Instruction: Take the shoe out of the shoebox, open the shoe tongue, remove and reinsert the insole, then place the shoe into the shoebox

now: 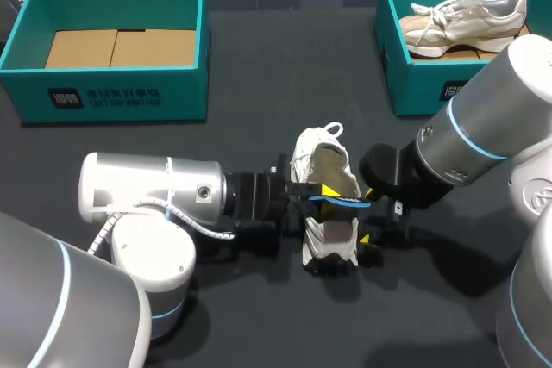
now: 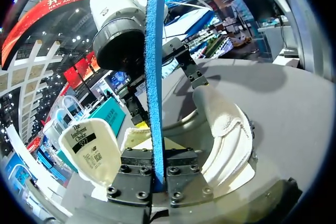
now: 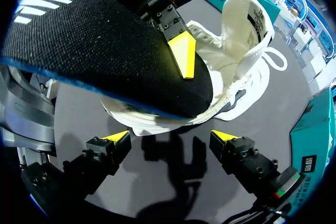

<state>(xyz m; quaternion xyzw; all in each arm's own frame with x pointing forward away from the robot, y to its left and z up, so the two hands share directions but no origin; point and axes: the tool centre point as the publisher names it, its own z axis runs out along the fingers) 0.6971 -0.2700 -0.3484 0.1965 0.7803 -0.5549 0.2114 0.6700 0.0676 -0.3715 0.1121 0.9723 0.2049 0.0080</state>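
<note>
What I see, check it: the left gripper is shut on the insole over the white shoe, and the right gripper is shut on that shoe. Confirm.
Wrong on one point. The right gripper is open: the right wrist view shows its yellow tips apart with bare table between them, the white shoe ahead. The left gripper is indeed shut on the insole over that shoe.

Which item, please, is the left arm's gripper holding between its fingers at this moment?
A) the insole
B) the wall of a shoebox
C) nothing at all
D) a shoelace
A: the left gripper has its fingers closed from two sides on the blue-edged insole, right at the white shoe.
</note>
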